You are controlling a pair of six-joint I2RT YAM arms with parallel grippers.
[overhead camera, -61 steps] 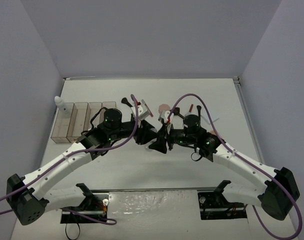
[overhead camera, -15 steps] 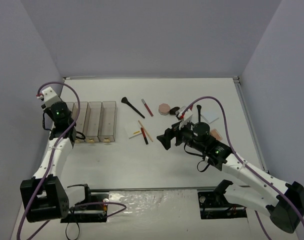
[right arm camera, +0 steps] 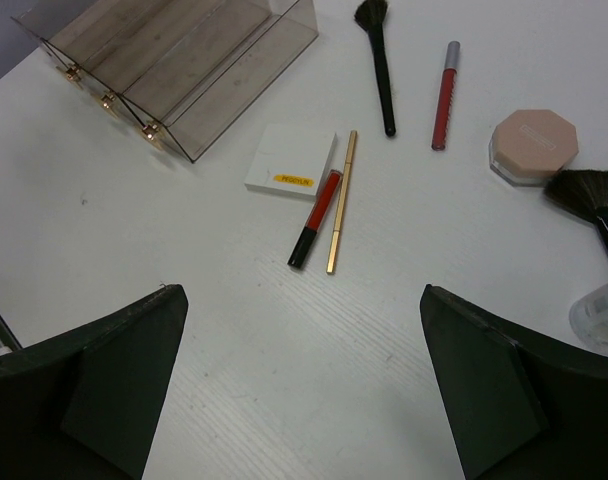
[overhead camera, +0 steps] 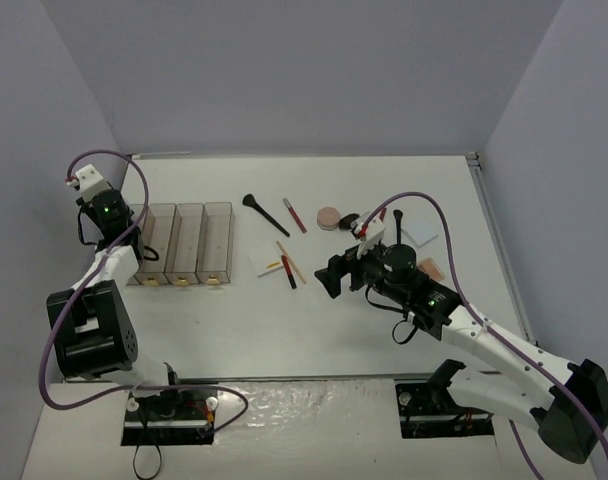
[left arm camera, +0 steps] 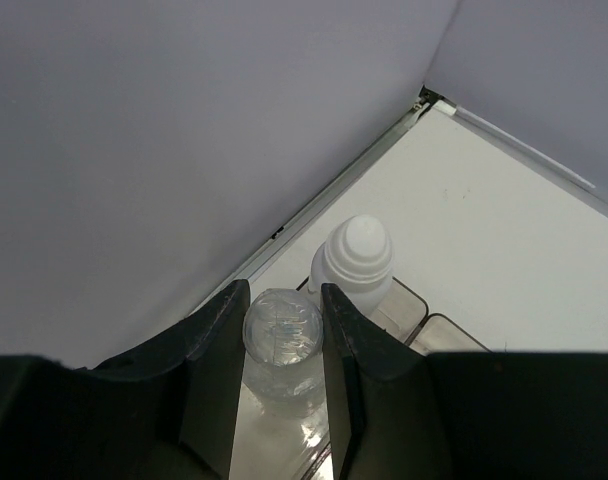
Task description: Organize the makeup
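My left gripper (left arm camera: pixel 282 312) is shut on a small clear bottle (left arm camera: pixel 282 340), held upright at the leftmost clear bin, just in front of a white bottle (left arm camera: pixel 352 260) that stands in that bin. In the top view the left gripper (overhead camera: pixel 114 235) is at the far left. My right gripper (right arm camera: pixel 299 400) is open and empty above bare table. Ahead of it lie a white pad (right arm camera: pixel 291 160), a red pencil with a black cap (right arm camera: pixel 316 216), a tan pencil (right arm camera: pixel 341 200), a black brush (right arm camera: pixel 377 60), a second red pencil (right arm camera: pixel 445 95) and a pink compact (right arm camera: pixel 533 145).
Clear bins (overhead camera: pixel 189 243) stand in a row at the left. A second brush (right arm camera: pixel 594 200) and a clear bottle (right arm camera: pixel 604 315) sit at the right edge of the right wrist view. A tan palette (overhead camera: pixel 431 268) lies to the right of the right arm.
Only the left arm has left the table's middle. The left arm has swung to the bins with the clear bottle and shifted further left. The right gripper has pulled back, open.
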